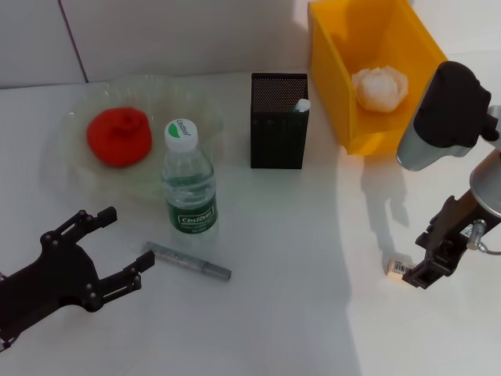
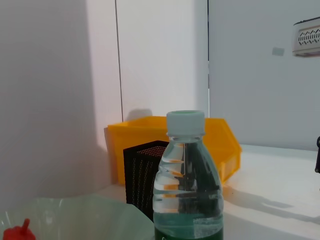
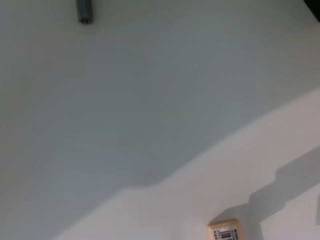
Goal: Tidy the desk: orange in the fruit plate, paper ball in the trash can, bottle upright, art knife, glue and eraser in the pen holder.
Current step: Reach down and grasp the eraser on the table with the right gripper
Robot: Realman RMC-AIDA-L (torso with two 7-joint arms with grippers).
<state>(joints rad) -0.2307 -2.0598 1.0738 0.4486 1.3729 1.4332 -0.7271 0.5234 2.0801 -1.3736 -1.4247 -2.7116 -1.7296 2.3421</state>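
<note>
Because the eraser (image 1: 397,268) is so small and lies flat on the desk (image 1: 313,313) just beside the right end effector (image 1: 423,276), the likeliest failure is a pinch that slides off its barcode sleeve or nudges it away toward the desk's edge; whether that end effector's fingers stand apart or together cannot be told from these views. In the right wrist view the eraser (image 3: 224,232) sits at the very border of the frame, so alignment looks marginal.

Elsewhere the orange (image 1: 119,136) rests in the fruit plate (image 1: 70,125), the paper ball (image 1: 380,88) lies in the trash can (image 1: 344,47), the bottle (image 1: 189,178) stands upright, and the glue (image 1: 301,105) pokes its white tip out of the pen holder (image 1: 279,125).

The art knife (image 1: 188,262) lies on the desk, near the bottle's base. The left end effector (image 1: 119,249) hangs near it with fingers spread apart and nothing between them (a careless sweep toward the knife could roll it or knock the bottle over).
</note>
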